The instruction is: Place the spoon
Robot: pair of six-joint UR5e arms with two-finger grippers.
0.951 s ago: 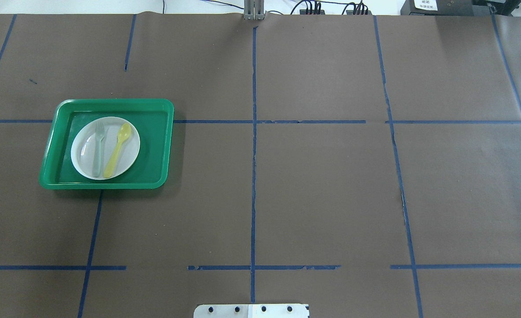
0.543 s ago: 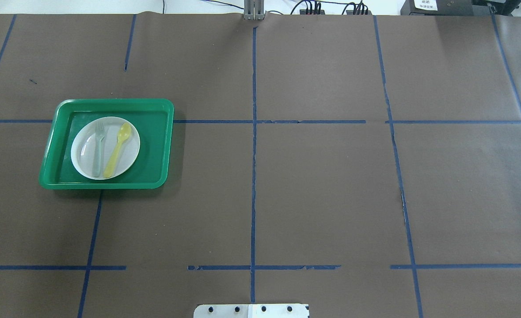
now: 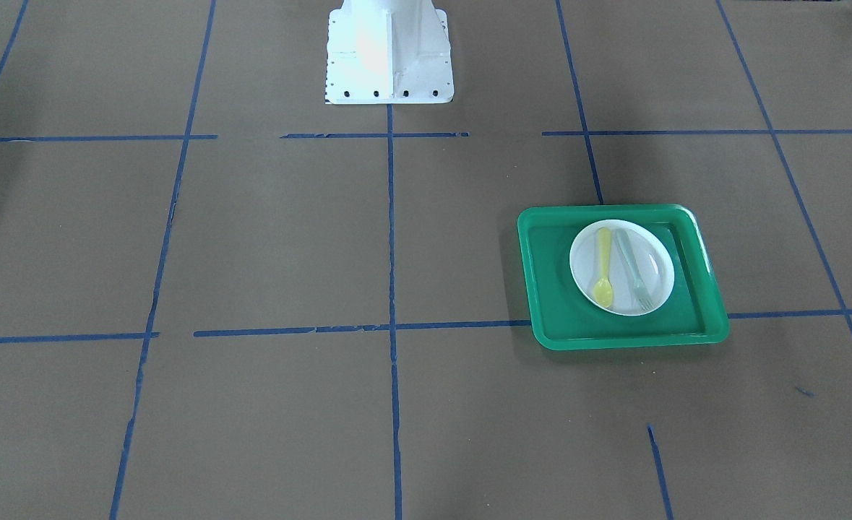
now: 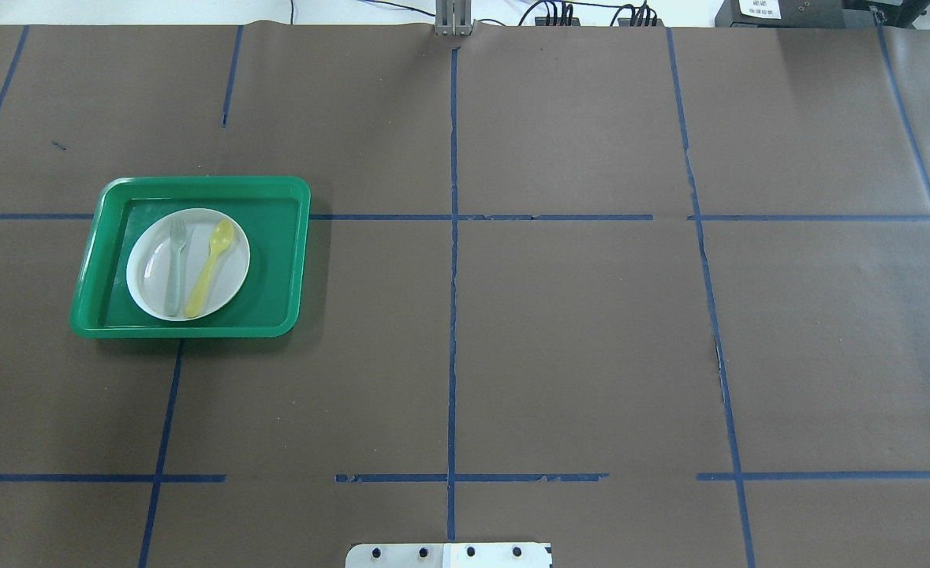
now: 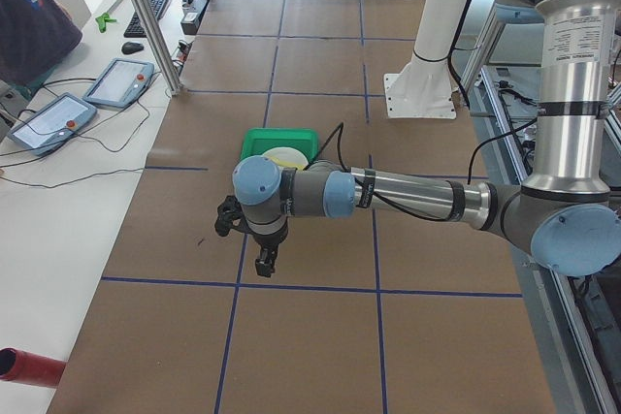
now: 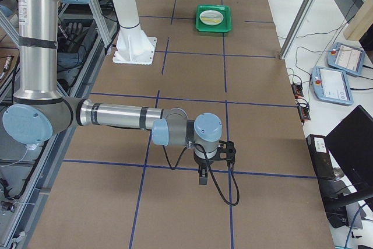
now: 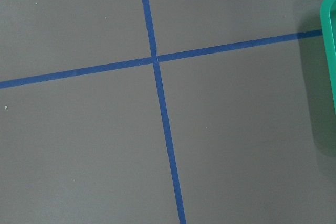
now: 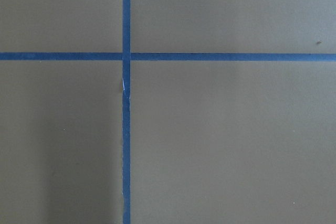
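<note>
The pale yellow spoon (image 4: 211, 268) lies on a white plate (image 4: 147, 276) beside a grey-green fork (image 4: 175, 268), bowl pointing away from the robot. The plate sits in a green tray (image 4: 275, 260) on the left half of the table. The spoon (image 3: 603, 267), plate (image 3: 658, 263) and tray (image 3: 548, 289) also show in the front-facing view. My left gripper (image 5: 262, 261) hangs above the table short of the tray (image 5: 277, 135), seen only in the exterior left view. My right gripper (image 6: 201, 178) hangs far from the tray (image 6: 213, 18), seen only in the exterior right view. I cannot tell whether either is open or shut.
Brown paper with blue tape lines covers the table. The white robot base (image 3: 388, 58) stands at the table's near-robot edge. Teach pendants (image 5: 116, 81) and cables lie beyond the far edge. The left wrist view catches the tray's corner (image 7: 329, 51).
</note>
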